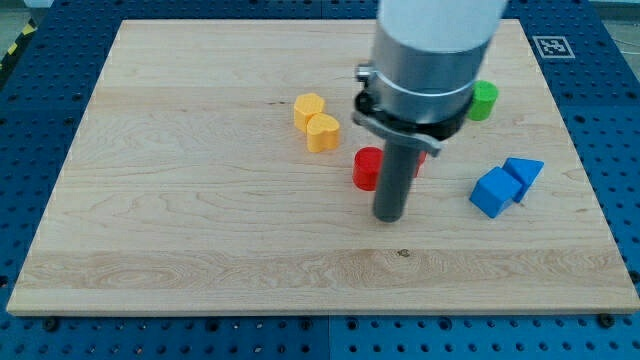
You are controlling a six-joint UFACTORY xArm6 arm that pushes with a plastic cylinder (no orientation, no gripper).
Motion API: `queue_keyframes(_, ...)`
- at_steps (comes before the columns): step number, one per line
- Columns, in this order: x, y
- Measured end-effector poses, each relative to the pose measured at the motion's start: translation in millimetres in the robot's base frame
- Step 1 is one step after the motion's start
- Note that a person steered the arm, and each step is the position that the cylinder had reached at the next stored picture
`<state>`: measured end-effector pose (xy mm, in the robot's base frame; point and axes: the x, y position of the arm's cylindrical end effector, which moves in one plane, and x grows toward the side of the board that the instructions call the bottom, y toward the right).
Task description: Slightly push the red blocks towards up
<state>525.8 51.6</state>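
The pale wooden table [200,200] lay on a blue perforated base [620,150], and near its middle stood the red cylinder block [366,168], which serves here as the landmark. My tip [388,217], the lower end of the straight dark rod, rested on the table just to the view's right of the red cylinder and slightly toward the view's bottom from it, so close that contact between rod and block could not be ruled in or out. The tool was a bare rod with nothing to open or close, and it held nothing. A second red block [421,160] showed only as a sliver on the far side of the rod from the red cylinder (its shape was hidden behind the rod and the grey arm housing [430,50] above it). Two yellow blocks sat touching each other toward the view's top left of the red cylinder: a yellow hexagon-like block [309,109] farther off and a yellow heart-shaped block [322,132] nearer. A green cylinder block [484,100] stood to the view's upper right of the red cylinder, partly covered by the arm housing. Well to the view's right of the red cylinder lay a blue cube block [493,192], and touching it a blue triangular block [523,172].
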Motion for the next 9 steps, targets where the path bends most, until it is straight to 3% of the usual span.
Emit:
queue_keyframes(1, -16, -28)
queue_keyframes(3, -5, -2)
queue_keyframes(4, -20, 29)
queue_keyframes(9, -52, 10)
